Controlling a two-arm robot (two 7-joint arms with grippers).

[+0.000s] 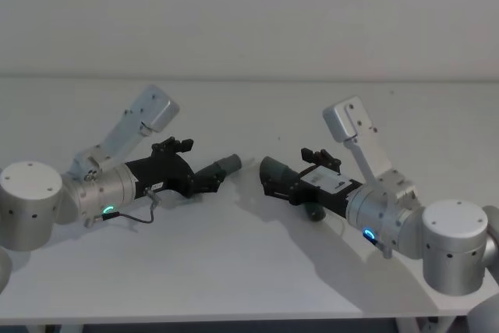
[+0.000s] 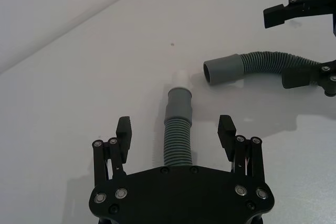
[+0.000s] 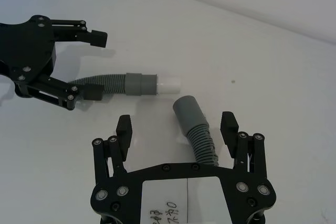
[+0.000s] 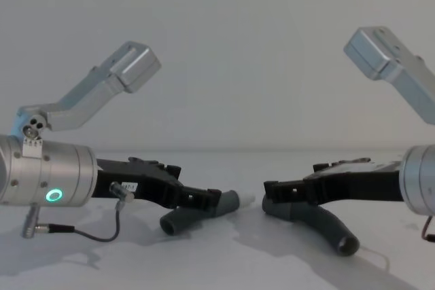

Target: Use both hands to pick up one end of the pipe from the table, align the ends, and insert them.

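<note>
Left gripper (image 2: pixel 176 128) is spread wide, straddling the spigot pipe piece (image 2: pixel 177 145) without pinching it. Right gripper (image 3: pixel 176 124) is open the same way around the socket piece (image 3: pixel 199 135). Both pieces lie on the table (image 1: pixel 249 271), cuffs facing each other, close but apart.

Both arms (image 1: pixel 30 204) are chunky silver cylinders dotted with tiny dark screws, ending in matte black jaws built from linked plates with shiny round bolts (image 2: pixel 121 193). The left wrist (image 4: pixel 47 171) has a glowing green ring (image 4: pixel 53 195) and a thin black cable (image 4: pixel 88 236). The right one has a white handwritten label (image 3: pixel 181 203) and a blue light (image 1: pixel 367 233). Each arm also carries a silver camera box (image 1: pixel 153 108) on a bracket.
</note>
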